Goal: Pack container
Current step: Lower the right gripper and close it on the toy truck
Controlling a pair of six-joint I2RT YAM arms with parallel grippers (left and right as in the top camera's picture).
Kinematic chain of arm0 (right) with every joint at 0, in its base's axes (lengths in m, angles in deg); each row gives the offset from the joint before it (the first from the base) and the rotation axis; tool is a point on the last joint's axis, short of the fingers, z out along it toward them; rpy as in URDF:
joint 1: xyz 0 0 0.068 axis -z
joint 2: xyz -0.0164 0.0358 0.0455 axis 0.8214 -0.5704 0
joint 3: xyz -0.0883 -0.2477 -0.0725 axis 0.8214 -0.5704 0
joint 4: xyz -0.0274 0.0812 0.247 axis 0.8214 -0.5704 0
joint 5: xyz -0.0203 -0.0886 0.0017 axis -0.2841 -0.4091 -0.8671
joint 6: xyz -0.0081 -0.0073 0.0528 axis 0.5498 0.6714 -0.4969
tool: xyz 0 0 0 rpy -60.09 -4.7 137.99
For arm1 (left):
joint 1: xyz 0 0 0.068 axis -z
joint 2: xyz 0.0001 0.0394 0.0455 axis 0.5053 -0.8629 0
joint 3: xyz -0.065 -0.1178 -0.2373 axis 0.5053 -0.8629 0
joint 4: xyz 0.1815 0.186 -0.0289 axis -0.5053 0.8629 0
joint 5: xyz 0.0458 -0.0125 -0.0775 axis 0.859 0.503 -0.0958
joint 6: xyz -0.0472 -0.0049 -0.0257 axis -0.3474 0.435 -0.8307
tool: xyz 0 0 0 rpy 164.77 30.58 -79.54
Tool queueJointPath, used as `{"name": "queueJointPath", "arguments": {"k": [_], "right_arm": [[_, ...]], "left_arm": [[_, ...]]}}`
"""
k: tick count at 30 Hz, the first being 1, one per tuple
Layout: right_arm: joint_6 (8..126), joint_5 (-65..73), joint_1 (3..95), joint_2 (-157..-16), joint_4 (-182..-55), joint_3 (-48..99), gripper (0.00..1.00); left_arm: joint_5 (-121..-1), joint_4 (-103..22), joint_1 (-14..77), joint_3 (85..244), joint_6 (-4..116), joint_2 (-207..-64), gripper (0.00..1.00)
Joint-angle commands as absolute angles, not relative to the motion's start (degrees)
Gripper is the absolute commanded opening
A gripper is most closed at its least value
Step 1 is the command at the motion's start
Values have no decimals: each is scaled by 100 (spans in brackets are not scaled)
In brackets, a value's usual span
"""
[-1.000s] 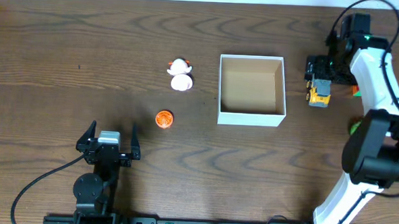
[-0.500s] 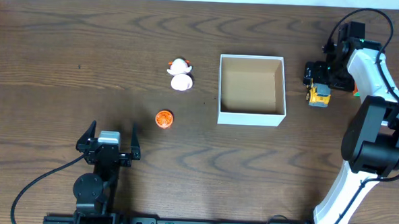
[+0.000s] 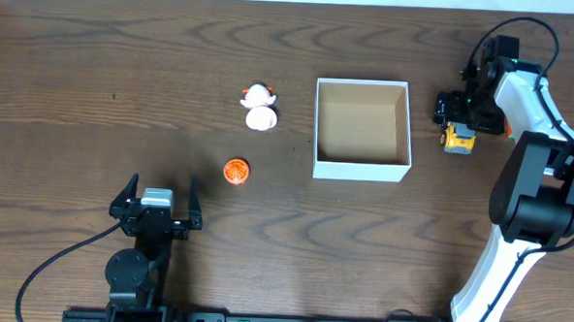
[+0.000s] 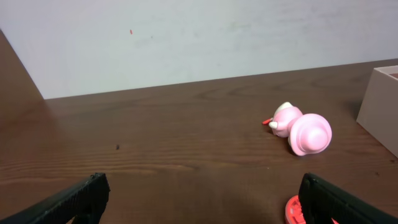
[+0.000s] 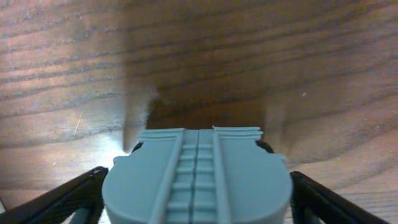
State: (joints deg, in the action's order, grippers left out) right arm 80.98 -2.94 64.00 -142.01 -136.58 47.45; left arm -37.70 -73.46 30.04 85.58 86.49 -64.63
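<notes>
Toy truck [image 3: 457, 139] just beside container [image 3: 360, 169]

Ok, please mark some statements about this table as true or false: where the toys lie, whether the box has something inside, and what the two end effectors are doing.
1. The box is empty. True.
2. The pink toy lies inside the box. False: it lies on the table, left of the box in the overhead view.
3. The left end effector is open and holds nothing. True.
4. The right end effector hangs above the box. False: it is beside the box, at the yellow truck.
5. The orange disc touches the pink toy. False: they lie apart.
</notes>
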Motion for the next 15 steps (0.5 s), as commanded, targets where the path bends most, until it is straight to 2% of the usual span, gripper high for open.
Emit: {"name": "queueJointPath", "arguments": {"k": [1,3,8,15], "right_arm": [[7908,-552,6391,-14229,-13625,4858,88],[7908,-681,6391,-14229,-13636,4858,84],[7914,-867,6378,-14229,-13680,4858,83],[7917,-867,6378,-14229,-13669,4858,73]], "left_arm": [[-3829,-7169,2977,8460,8703,-6437,98],[-3829,-7169,2977,8460,8703,-6437,98],[-3829,-7169,2977,8460,8703,-6437,98],[-3829,-7169,2977,8460,8703,-6437,98]]}}
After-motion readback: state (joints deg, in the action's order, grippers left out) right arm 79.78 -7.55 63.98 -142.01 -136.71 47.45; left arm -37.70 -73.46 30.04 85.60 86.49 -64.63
